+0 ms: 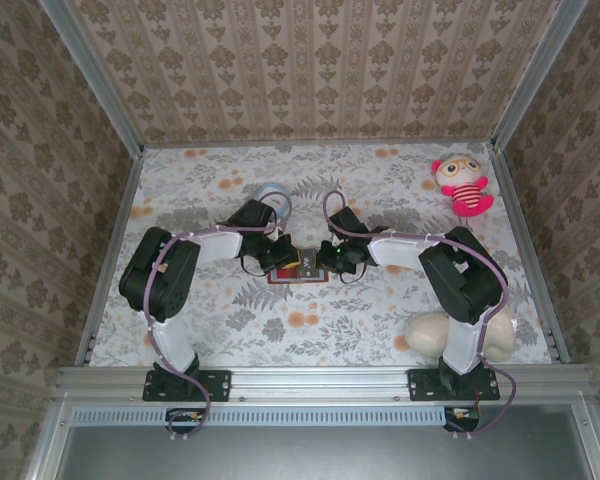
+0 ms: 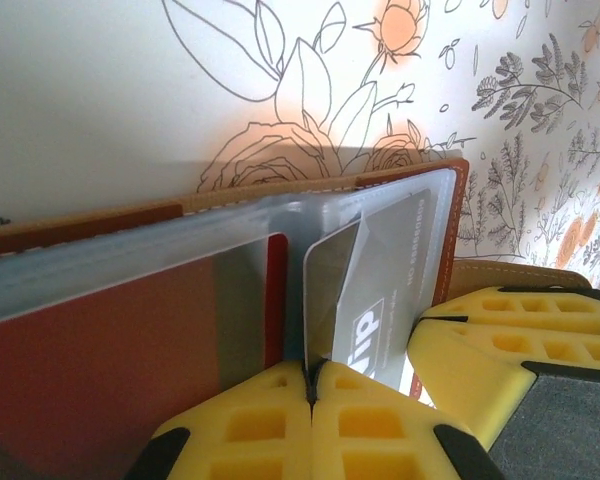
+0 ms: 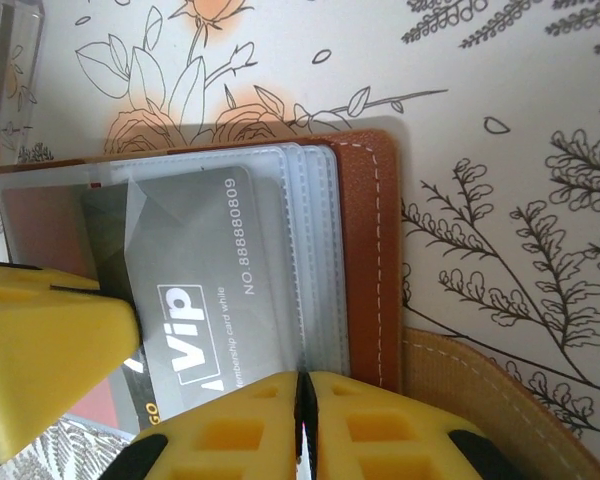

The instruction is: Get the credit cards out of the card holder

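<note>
The grey card reads "Vip" and "NO 88880809".

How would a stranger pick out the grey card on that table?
Mid-table on the floral cloth lies an open brown card holder with clear sleeves. Among them sits the grey card, tilted, printed VIP in white, unlike the red card beside it.

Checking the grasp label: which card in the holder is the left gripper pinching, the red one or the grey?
The grey VIP card, whose edge runs down between the left gripper's shut fingers; the red card lies beside it in its sleeve, untouched.
</note>
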Available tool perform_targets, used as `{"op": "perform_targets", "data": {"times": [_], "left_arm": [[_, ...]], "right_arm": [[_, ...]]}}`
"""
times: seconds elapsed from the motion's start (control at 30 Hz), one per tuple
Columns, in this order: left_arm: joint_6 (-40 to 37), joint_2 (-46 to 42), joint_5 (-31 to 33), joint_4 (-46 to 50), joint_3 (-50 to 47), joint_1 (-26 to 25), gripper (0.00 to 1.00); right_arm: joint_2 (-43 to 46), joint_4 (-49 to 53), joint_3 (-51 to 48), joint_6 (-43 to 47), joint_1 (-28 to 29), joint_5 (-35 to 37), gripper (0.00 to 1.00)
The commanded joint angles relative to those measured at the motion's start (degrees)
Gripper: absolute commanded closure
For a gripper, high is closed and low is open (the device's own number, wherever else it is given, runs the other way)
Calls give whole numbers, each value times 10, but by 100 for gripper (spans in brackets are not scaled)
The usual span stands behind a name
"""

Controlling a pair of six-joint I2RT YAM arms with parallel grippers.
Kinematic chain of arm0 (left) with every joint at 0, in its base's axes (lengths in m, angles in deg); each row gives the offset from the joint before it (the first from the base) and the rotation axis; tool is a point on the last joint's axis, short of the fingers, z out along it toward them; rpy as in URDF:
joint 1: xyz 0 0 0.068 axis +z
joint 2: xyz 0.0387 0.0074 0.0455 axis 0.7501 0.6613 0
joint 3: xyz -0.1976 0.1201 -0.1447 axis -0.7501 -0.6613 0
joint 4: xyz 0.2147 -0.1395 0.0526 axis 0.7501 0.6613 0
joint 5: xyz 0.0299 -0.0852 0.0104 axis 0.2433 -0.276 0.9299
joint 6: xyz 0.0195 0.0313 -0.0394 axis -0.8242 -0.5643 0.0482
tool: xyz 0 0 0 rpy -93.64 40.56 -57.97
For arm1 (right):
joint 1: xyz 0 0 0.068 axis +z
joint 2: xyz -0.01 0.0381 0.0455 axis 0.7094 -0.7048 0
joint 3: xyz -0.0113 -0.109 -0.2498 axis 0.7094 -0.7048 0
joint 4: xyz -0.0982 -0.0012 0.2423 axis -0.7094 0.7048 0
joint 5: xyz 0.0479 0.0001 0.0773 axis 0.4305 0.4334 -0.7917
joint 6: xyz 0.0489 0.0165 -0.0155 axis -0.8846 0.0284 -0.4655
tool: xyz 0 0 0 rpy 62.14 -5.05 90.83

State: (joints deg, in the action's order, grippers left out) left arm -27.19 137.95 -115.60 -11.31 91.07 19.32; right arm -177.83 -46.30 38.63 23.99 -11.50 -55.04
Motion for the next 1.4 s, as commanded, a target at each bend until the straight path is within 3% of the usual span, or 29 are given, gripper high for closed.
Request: {"op": "perform_targets", "data": {"times": [0.0,0.33,0.53,0.77,0.93,1.07,1.3,1.37], "left_arm": [[-31,-24,15,26,-9,15,100],[-89,-15,17,79,24,27,100],[-124,-70,32,132,15,56,100],[-174,-156,55,192,41,73,100],[-170,-200,7,185,56,74,100],[-124,-224,-83,125,52,76,100],[-11,-233,-167,4,29,77,100],[12,-235,-182,-23,23,77,100]], "right_arm": [[-27,80,-2,9,1,61,86],[-23,85,-3,21,2,64,86],[3,76,-1,26,1,43,84],[90,45,19,54,3,-26,72],[160,-25,-9,45,-6,-88,49],[188,-102,-41,13,-26,-152,34],[174,-198,-58,-41,-64,-251,29],[167,-241,-61,-71,-72,-278,36]]}}
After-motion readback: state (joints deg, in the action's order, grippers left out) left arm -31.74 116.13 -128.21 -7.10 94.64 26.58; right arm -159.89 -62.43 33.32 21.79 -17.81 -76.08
